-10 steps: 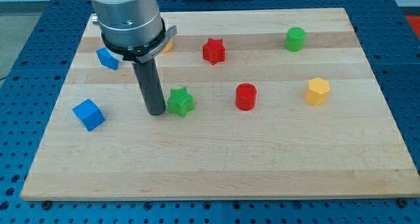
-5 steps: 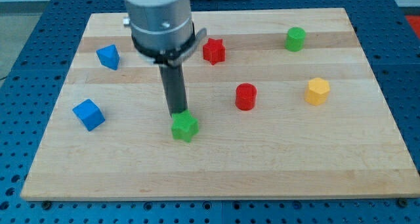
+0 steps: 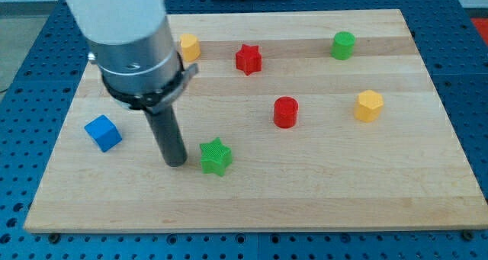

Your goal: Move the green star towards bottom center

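While the arm's pale upper body and grey metal collar fill the view's upper left, the straight dark rod drops from it to the wooden board (image 3: pixel 320 191), and my tip (image 3: pixel 176 163) rests on the surface just to the view's left of the green star (image 3: pixel 216 155). A narrow gap seems to separate them, though I cannot tell for sure whether they touch. There are no fingers here to open or close; the rod simply ends in a blunt round end. The green star sits in the board's lower half, a little left of centre. The blocks look like matte ribbed plastic: a blue cube (image 3: pixel 102 133) left of the rod, a red cylinder (image 3: pixel 286 111), a red star (image 3: pixel 248 59), a green cylinder (image 3: pixel 343 44), and yellow hexagonal blocks at right (image 3: pixel 369 105) and near the collar (image 3: pixel 188 46). The board is pale striped wood on a blue perforated table (image 3: pixel 23 92).
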Motion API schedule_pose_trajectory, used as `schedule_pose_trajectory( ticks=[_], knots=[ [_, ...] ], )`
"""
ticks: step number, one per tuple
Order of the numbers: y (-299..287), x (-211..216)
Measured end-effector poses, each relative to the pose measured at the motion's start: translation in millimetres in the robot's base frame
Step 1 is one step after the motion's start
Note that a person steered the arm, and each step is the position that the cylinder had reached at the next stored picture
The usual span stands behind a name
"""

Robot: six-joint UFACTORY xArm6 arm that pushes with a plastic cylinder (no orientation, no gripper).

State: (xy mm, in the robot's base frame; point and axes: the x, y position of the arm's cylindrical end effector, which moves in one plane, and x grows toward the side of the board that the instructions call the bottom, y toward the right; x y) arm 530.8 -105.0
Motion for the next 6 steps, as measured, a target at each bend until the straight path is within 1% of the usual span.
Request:
schedule_pose_trajectory(
  ticks=[1, 2, 3, 4, 6],
  knots=[
    [9.7, -0.5],
    [8.9, -35.2],
    [26.3, -44.6],
    [47.6, -31.7],
    [48.1, -7.3]
  ],
)
